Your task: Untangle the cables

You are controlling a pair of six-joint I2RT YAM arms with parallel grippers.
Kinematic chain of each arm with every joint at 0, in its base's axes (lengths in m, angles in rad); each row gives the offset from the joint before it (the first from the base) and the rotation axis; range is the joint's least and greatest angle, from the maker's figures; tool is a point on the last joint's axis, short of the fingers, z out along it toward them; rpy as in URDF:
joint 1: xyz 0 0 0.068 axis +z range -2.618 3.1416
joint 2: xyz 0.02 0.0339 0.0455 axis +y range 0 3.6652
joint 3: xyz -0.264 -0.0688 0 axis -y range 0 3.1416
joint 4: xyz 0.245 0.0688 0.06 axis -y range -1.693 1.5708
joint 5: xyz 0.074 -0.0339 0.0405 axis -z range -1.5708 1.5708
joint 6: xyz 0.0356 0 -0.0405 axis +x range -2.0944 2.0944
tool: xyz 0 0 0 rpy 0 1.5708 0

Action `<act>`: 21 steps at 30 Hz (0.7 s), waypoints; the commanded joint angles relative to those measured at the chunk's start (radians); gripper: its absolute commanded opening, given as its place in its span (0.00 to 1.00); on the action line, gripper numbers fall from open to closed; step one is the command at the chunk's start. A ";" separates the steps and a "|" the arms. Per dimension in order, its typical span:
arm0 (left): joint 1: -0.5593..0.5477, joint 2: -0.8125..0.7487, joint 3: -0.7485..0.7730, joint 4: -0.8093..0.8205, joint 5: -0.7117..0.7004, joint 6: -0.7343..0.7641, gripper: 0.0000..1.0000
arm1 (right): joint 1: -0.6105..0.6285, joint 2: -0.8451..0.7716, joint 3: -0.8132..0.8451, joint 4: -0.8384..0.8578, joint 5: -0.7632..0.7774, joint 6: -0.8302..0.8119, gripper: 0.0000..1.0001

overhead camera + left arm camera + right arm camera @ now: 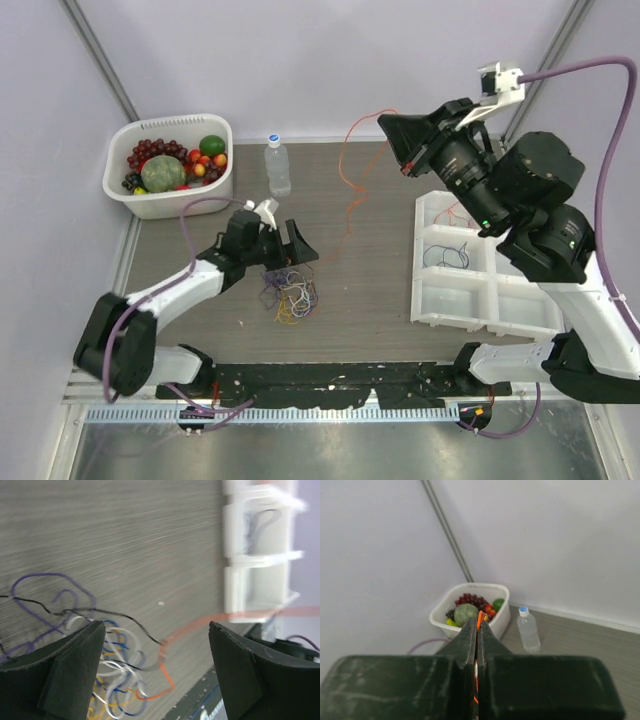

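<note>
The cables lie in a small tangle (290, 295) of purple, blue, yellow, white and black loops on the wooden table. My left gripper (276, 252) hangs just above its far edge, open wide. In the left wrist view the tangle (114, 672) shows past the left finger, and nothing is clamped in the gripper (156, 632). An orange cable (344, 190) rises out of the tangle to my right gripper (388, 126), held high at the back and shut on it. An orange tip (479, 618) pokes out between the closed fingers of that gripper (477, 624). The same orange cable (169, 676) curves between my left fingers.
A white compartment tray (470, 300) stands at the right, with thin cables (446, 256) lying in its cells. A white basket (212, 185) of fruit sits at the back left, a water bottle (277, 166) beside it. The black base rail (330, 385) runs along the near edge.
</note>
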 commanded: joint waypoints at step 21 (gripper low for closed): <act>0.087 -0.080 -0.065 -0.140 -0.211 0.086 0.90 | -0.041 0.062 0.069 0.282 0.407 -0.411 0.01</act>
